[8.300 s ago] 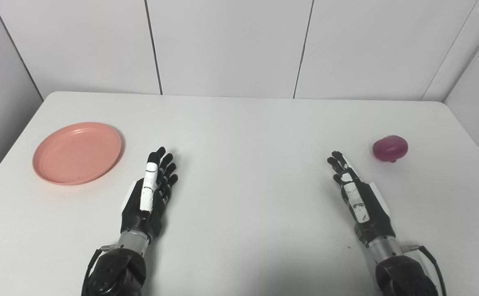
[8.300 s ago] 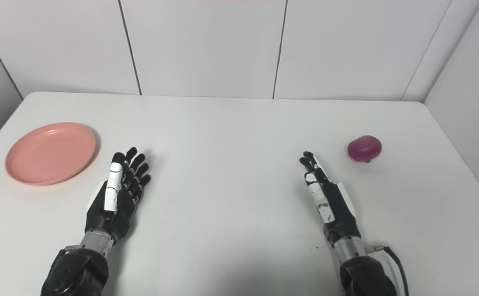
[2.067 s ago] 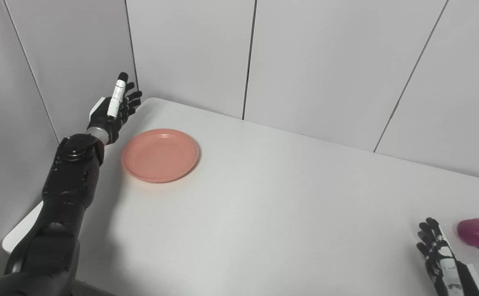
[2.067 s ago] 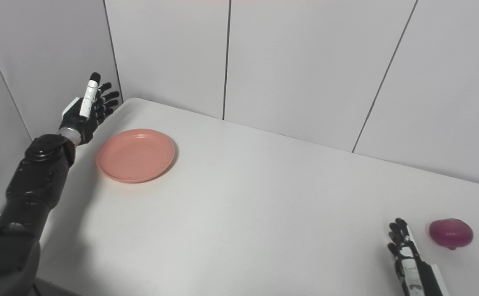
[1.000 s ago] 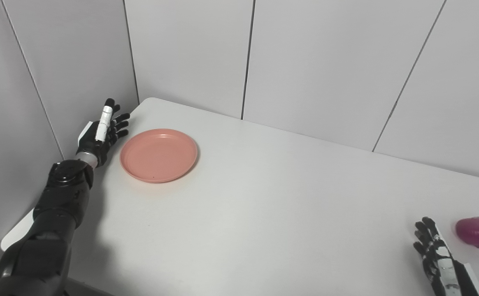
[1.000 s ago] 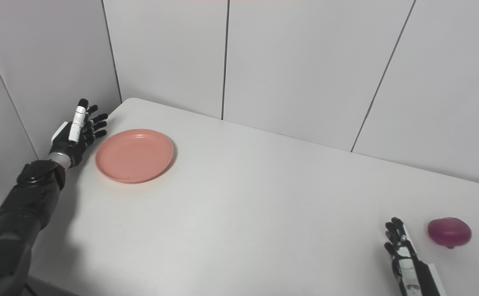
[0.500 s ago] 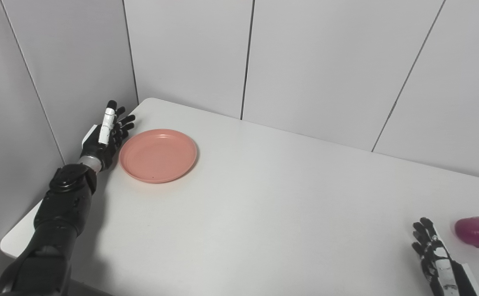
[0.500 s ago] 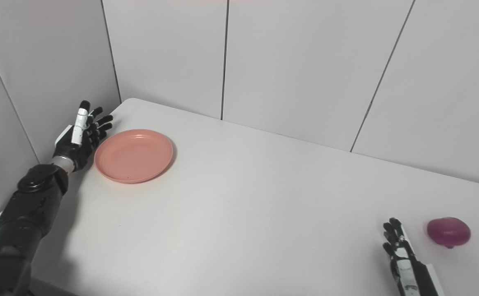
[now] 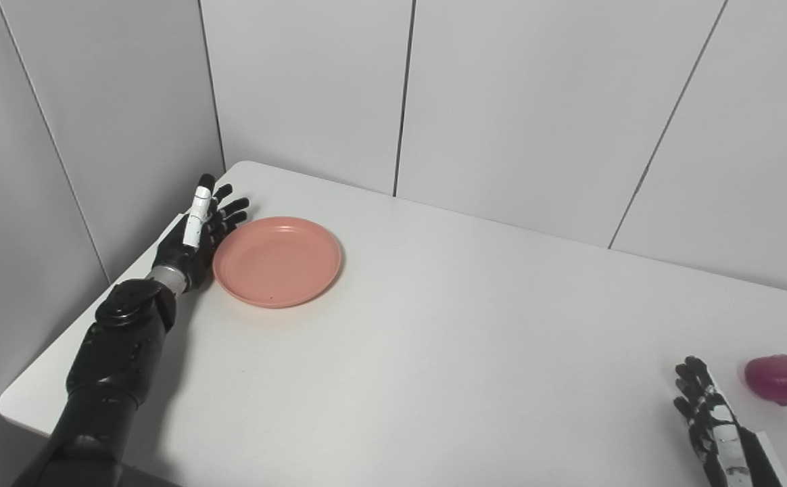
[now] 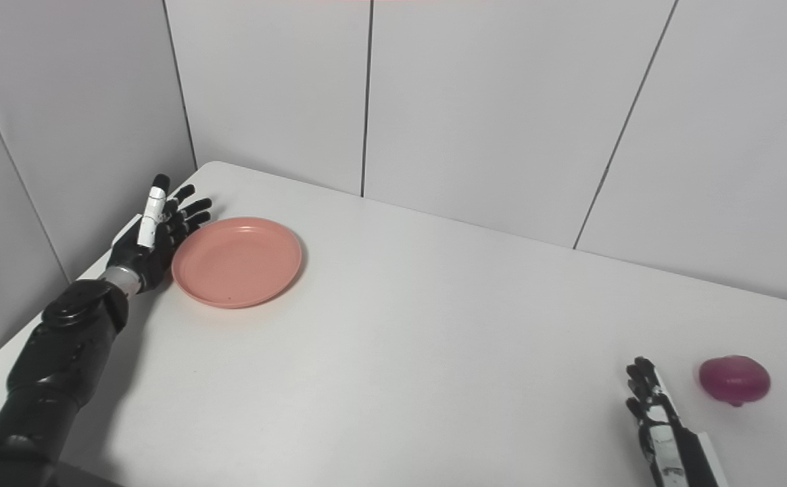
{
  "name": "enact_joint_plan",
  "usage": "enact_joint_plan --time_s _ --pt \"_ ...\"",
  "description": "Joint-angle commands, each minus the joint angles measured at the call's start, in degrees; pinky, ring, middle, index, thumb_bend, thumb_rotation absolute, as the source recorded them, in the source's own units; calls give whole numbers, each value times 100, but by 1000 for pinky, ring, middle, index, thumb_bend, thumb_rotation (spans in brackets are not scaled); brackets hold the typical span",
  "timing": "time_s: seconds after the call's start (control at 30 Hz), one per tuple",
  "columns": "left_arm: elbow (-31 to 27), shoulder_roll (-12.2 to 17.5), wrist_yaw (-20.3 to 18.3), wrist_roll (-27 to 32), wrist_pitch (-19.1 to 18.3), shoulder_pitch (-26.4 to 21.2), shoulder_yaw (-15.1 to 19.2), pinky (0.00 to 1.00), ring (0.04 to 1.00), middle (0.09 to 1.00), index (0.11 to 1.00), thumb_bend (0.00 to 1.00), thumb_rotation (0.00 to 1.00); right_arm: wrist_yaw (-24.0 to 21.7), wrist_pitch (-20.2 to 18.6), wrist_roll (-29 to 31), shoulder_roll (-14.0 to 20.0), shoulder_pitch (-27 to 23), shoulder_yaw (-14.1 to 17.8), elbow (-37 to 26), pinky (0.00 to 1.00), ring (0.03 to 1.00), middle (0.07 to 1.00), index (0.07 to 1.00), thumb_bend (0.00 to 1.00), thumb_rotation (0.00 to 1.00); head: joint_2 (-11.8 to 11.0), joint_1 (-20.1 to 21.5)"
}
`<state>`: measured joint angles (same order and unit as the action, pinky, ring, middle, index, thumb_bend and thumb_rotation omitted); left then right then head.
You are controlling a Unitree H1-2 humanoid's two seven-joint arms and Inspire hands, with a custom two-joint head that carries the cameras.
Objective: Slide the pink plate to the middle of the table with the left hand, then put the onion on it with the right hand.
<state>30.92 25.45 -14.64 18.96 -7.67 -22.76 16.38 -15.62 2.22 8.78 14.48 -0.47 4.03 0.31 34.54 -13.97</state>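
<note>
The pink plate [image 9: 277,260] lies flat near the table's far left corner. My left hand [image 9: 196,234] stands on edge against the plate's left rim, fingers spread and straight, holding nothing. The purple onion [image 9: 781,379] rests on the table at the far right. My right hand [image 9: 712,426] lies open on the table just left of the onion, a small gap between them; its lower part is cut off by the picture's bottom edge.
The white table [image 9: 447,352] runs from the left corner to the right. Grey wall panels [image 9: 312,88] close in behind and on the left, near my left hand. The table's left edge lies just beneath my left forearm [image 9: 120,345].
My left hand came down beside the plate and pushed in against its left rim; the plate has slid a little to the right. The right hand and onion have stayed put.
</note>
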Motion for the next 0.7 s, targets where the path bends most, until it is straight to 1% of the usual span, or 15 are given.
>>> enact_joint_plan --time_s 0.0,0.13,0.27,0.5,0.57,0.67 --pt "-339 -22 -87 94 -123 -123 -50 975 936 921 978 885 1000 -14 70 88 -26 -10 -21 11 1000 1000 967 971 892 1000 -8 8" --pt "-661 -105 -71 84 -307 -52 -62 982 942 926 981 885 1000 6 63 74 -34 -7 -19 0 1000 1000 964 967 903 1000 8 23" --pt "-969 -186 -93 99 -477 26 -83 995 946 910 979 859 1000 5 49 78 -39 -6 -25 -23 1000 1000 962 965 907 1000 26 46" --pt "-1811 -422 -97 237 -997 180 -248 1000 959 917 977 834 1000 3 14 52 -27 -7 -44 -32 1000 1000 968 969 908 1000 31 60" --pt "-1910 -475 -71 262 -1067 183 -283 1000 955 913 976 821 1000 13 13 33 -31 -6 -53 -35 1000 1000 967 970 903 1000 33 69" --pt "-1964 -554 -113 245 -1061 156 -382 1000 947 910 983 807 1000 18 31 33 -40 -9 -61 -24 1000 1000 970 971 898 1000 40 95"
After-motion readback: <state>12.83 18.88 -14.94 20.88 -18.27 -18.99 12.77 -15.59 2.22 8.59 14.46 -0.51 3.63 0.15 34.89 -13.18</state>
